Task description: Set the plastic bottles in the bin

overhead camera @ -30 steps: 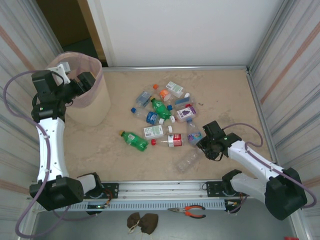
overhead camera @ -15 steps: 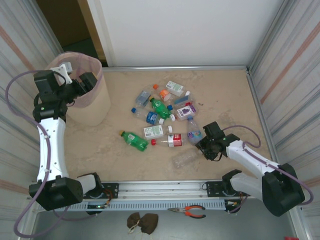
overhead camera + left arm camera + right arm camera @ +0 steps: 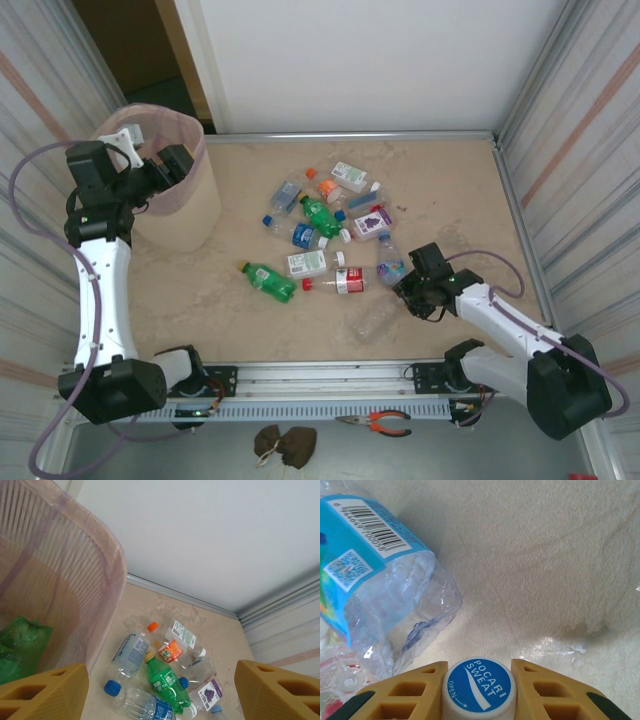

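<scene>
Leftmost, the pink bin (image 3: pixel 190 215) was set at the table's (image 3: pixel 450 190) far left corner, with a green bottle (image 3: pixel 20 645) lying inside. Above its rim the left gripper (image 3: pixel 160 672) was held open and empty. Other bottles (image 3: pixel 320 225) were scattered mid-table. The right gripper (image 3: pixel 479 677) was clamped, low over the tabletop, on a blue-capped bottle (image 3: pixel 479 686), just beside a blue-labelled bottle (image 3: pixel 380 580).

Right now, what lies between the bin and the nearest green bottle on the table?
Nothing: top view shows bare table between the bin and that green bottle.
</scene>
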Controlling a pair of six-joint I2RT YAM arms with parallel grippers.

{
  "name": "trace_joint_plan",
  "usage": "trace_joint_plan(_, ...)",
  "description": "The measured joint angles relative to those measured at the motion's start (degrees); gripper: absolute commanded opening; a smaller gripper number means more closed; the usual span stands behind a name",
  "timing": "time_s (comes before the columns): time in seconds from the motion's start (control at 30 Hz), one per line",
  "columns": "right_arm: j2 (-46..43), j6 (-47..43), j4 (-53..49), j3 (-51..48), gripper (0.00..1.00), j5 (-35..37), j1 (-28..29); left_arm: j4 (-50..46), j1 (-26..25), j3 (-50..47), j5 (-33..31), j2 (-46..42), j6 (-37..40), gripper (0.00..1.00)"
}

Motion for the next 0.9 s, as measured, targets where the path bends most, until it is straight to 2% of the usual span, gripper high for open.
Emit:
trace_joint_plan(0.23, -7.5, -3.8, -3.5, 1.4, 0.24, 1.5, 0.0, 4.2, 0.0, -2.7, 2.1, -1.6, -0.5, 0.78)
trace_joint_plan(0.53, -16.5, -18.1, 0.7, 6.0, 0.23, 1.7, 0.0, 11.3, -4.2, -4.6, 8.5, -2.3, -1.0, 0.78)
trace_joint_plan(0.73, -19.8, -29.8, 5.1, 10.3, 0.2, 0.6, 0.0, 14.8, -11.3, -4.7, 12.7, -2.3, 1.0, 0.76)
trace_joint_plan(0.9, -20.0, -40.2, 9.3, 15.6, 0.2, -2.1, 0.0, 16.8, -20.9, -4.8, 15.4, -2.3, 5.6, 0.77)
